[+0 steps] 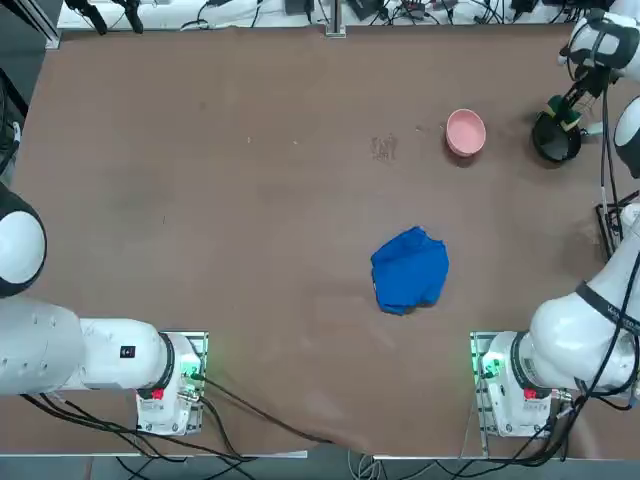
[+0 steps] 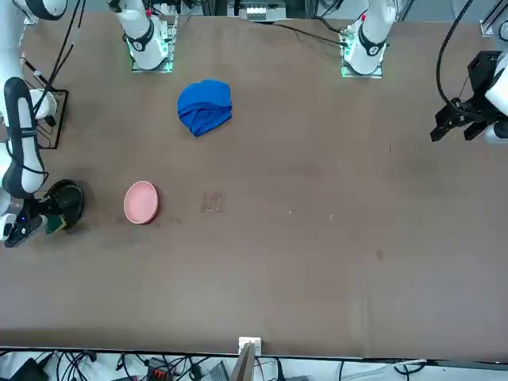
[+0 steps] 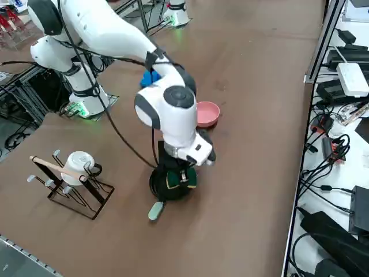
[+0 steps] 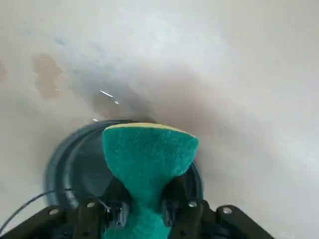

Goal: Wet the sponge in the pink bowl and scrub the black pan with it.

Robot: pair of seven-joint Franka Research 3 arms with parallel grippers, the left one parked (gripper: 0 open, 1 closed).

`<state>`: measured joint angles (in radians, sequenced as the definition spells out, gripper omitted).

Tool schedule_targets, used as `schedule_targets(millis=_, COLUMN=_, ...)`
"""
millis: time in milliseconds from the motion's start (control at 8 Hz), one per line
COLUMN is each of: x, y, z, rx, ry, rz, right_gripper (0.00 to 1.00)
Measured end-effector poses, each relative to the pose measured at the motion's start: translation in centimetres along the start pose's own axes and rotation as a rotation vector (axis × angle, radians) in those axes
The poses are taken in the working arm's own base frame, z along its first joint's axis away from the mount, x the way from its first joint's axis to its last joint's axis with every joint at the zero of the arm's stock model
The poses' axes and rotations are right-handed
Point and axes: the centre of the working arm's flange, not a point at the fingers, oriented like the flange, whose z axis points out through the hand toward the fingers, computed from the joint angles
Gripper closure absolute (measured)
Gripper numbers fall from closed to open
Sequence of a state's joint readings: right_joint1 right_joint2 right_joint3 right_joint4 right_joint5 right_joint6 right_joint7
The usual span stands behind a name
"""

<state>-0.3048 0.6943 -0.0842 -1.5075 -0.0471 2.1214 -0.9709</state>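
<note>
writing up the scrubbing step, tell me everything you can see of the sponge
The sponge has a fuzzy, dark green face and a thin yellow layer behind it. The right gripper holds it, pinched narrow at the middle so that its end fans out. It is over the black pan, partly hiding it. Whether it is wet, or touches the pan, I cannot tell.

Robotics lab or similar workspace, white robot arms (image 1: pixel 95 350) mounted along a wide brown table (image 1: pixel 250 250), metal framing (image 3: pixel 316 49) at its edge, loose black cables (image 3: pixel 314 173), a white electronics box (image 3: pixel 353 79) and power adapters (image 3: pixel 360 208) beside it
</note>
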Motion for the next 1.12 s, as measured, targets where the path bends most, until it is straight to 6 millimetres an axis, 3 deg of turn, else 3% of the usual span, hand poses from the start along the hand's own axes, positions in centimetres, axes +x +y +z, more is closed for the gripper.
schedule_targets(millis=625, x=2.0, y=-3.6, z=-7.4, rx=0.046, ry=-0.017, rz=-0.048, right_gripper=0.64)
schedule_targets(millis=875, x=4.7, y=-6.9, z=-11.2, rx=0.055, ry=0.012, rz=-0.021, right_gripper=0.64)
schedule_targets(millis=1125, x=8.2, y=-11.5, z=-14.7, rx=0.045, ry=0.021, rz=0.061, right_gripper=0.64)
